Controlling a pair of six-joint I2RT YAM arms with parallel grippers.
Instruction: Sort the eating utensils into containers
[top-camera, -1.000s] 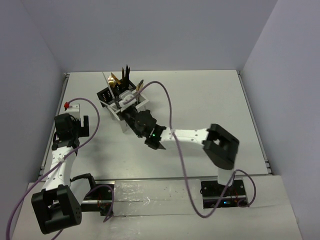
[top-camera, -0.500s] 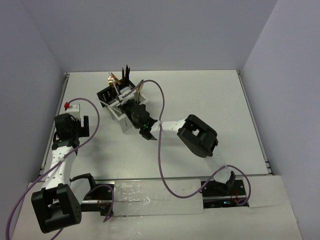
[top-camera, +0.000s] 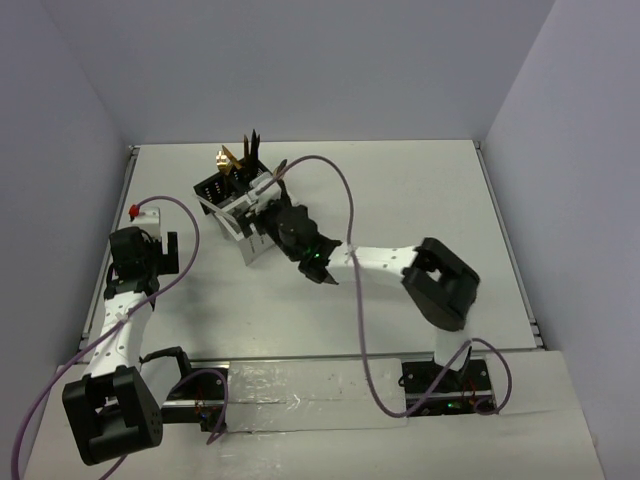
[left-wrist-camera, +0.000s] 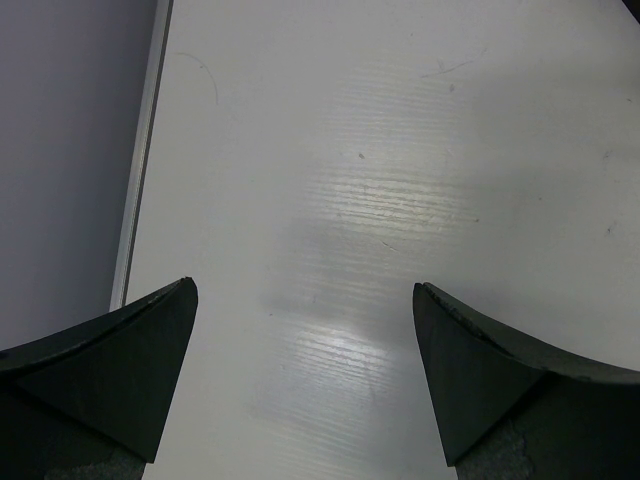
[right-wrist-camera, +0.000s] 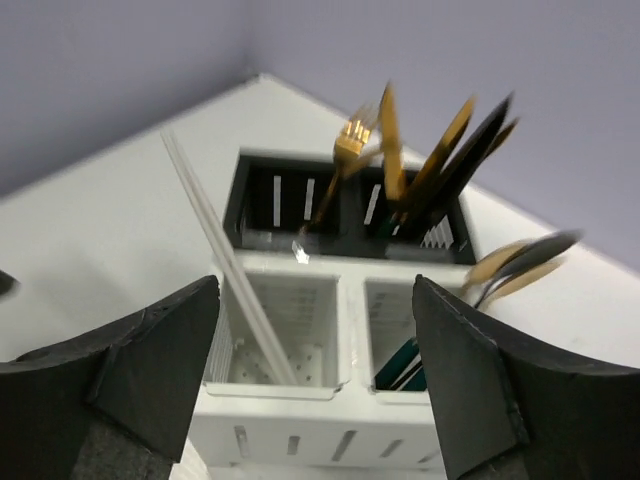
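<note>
My right gripper (right-wrist-camera: 315, 290) stands open just in front of the white container (right-wrist-camera: 300, 440), with nothing between its fingers. Two thin white chopsticks (right-wrist-camera: 225, 260) lean in its left compartment. Dark green handles (right-wrist-camera: 405, 365) fill the right one, with spoon heads (right-wrist-camera: 520, 260) sticking out to the right. Behind it the black container (right-wrist-camera: 250, 205) holds a gold fork (right-wrist-camera: 345, 140) and gold and black knives (right-wrist-camera: 450, 140). From above, both containers (top-camera: 235, 205) stand at the back left, with the right gripper (top-camera: 268, 222) at the white one. My left gripper (left-wrist-camera: 305, 295) is open over bare table.
The table's left rail (left-wrist-camera: 145, 160) runs close beside the left gripper. A small red-tipped part (top-camera: 133, 210) sits by the left arm. A purple cable (top-camera: 345, 215) loops over the right arm. Walls enclose the table (top-camera: 420, 200) on three sides.
The right gripper has gone from shut to open, and the chopsticks now lean free in the white container. The right arm's elbow swung back to the right. The left arm has not moved.
</note>
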